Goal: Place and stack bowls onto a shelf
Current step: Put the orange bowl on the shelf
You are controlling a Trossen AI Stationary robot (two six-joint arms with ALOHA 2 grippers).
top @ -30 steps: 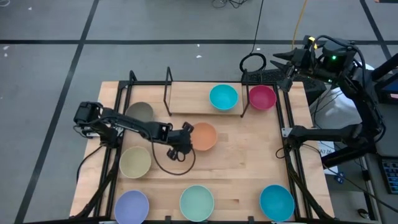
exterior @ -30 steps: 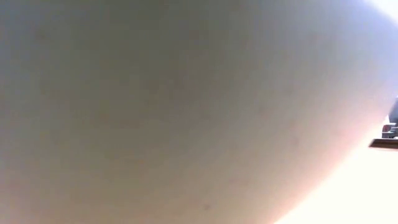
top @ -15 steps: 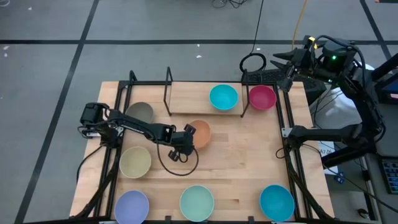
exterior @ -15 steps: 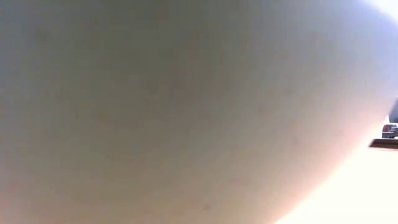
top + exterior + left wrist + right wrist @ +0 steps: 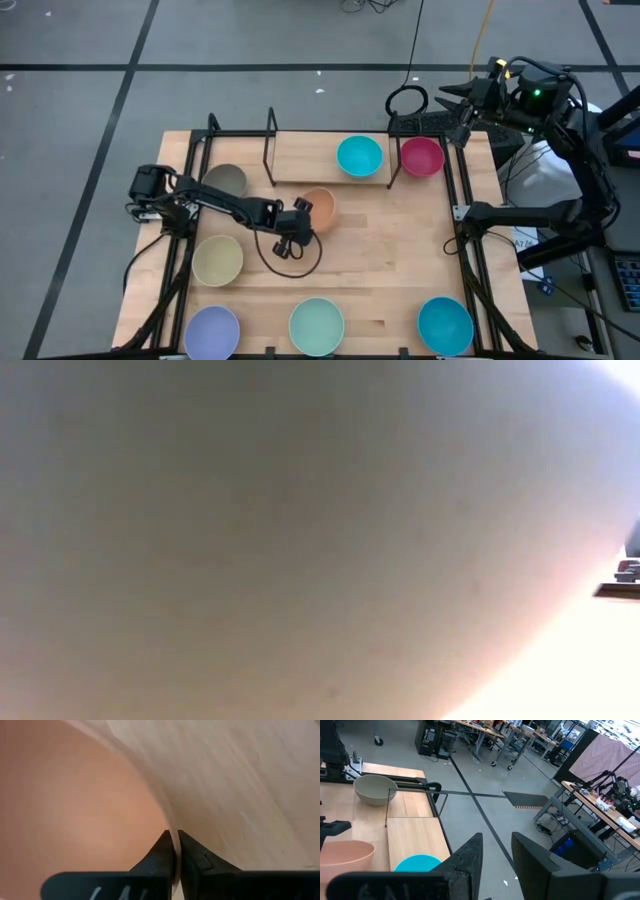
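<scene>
Bowls are what I'm moving, and the one in hand is the orange bowl (image 5: pixel 317 208), sitting near the middle of the table (image 5: pixel 400 260), just in front of the shelf (image 5: pixel 300 155). My left gripper (image 5: pixel 300 210) is clamped on its rim: in the left wrist view the two fingers (image 5: pixel 162 851) sit one inside and one outside the thin wall, pinched together on it.

Taking things from largest down: the shelf's wooden board already carries a teal bowl (image 5: pixel 359 156) at its right end, with the magenta bowl (image 5: pixel 421 156) just beyond the end rods, so I judge the free space is the left part of the board. To do this step well I'd lift straight up until the bowl's base is off the table, keep the rim level since a one-sided pinch lets it tip, carry it over the front rod and lower it flat before releasing. The other bowls, grey-olive (image 5: pixel 227 181), pale yellow (image 5: pixel 217 260), lavender (image 5: pixel 211 331), mint green (image 5: pixel 316 325) and the second teal (image 5: pixel 444 324), lie well apart from my path.

My right gripper (image 5: pixel 495 850) is parked high at the far right corner, fingers apart, holding nothing.

What I can't read: the low view is filled by one pale blurred surface, so I get no side check on whether the base is off the table. The wrist view shows only rim and wood, not the shelf.
</scene>
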